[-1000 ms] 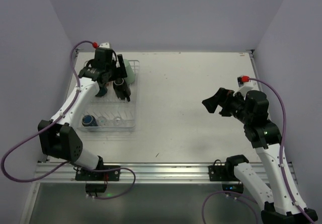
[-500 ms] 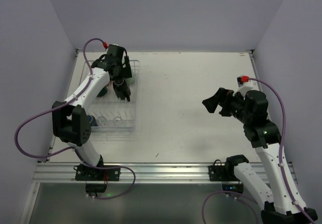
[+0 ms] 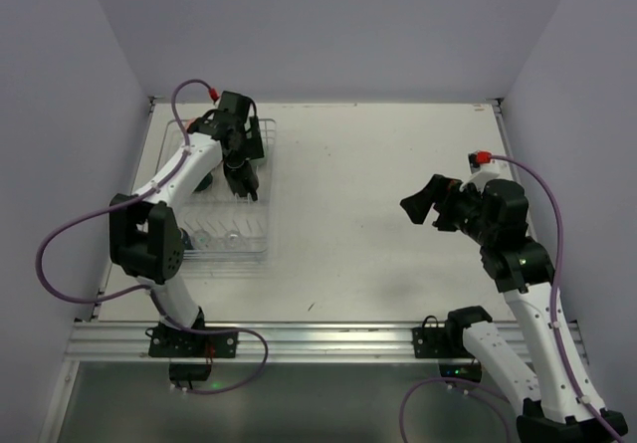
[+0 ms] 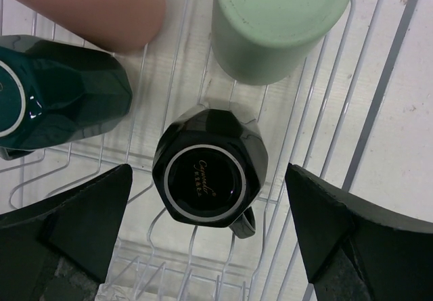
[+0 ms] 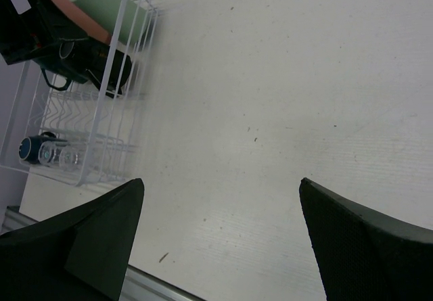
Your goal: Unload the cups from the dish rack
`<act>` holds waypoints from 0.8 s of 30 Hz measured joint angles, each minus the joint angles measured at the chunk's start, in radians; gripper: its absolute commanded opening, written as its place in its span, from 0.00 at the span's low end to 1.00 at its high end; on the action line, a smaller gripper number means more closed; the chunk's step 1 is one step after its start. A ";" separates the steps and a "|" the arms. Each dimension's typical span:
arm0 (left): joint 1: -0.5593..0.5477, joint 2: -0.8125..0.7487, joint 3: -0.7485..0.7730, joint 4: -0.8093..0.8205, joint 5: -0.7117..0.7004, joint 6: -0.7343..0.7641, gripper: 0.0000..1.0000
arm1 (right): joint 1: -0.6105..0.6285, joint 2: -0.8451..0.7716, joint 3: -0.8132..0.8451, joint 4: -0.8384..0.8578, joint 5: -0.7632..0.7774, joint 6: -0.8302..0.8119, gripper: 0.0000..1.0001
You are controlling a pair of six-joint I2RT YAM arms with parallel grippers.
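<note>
Cups (image 4: 277, 24) crowd the dish rack (image 4: 369, 105), so the left claw (image 4: 208, 179) hangs wide open above the upturned black mug (image 4: 210, 169); the right claw (image 5: 222, 186), equally wide, holds nothing.

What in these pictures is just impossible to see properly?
Top view: the left arm covers most cups at the dish rack's far end.
Left wrist view: the top edge cuts off the salmon-pink cup and mint-green cup.
Right wrist view: the glasses look too small to count.
</note>
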 measured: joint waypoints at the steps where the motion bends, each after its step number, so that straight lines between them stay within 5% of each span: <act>1: 0.000 0.002 0.000 0.000 0.000 0.000 1.00 | 0.000 0.000 -0.002 0.000 0.003 0.000 0.99; 24: 0.003 0.068 -0.035 0.008 0.012 0.003 0.99 | 0.000 -0.002 -0.005 0.000 0.007 -0.007 0.99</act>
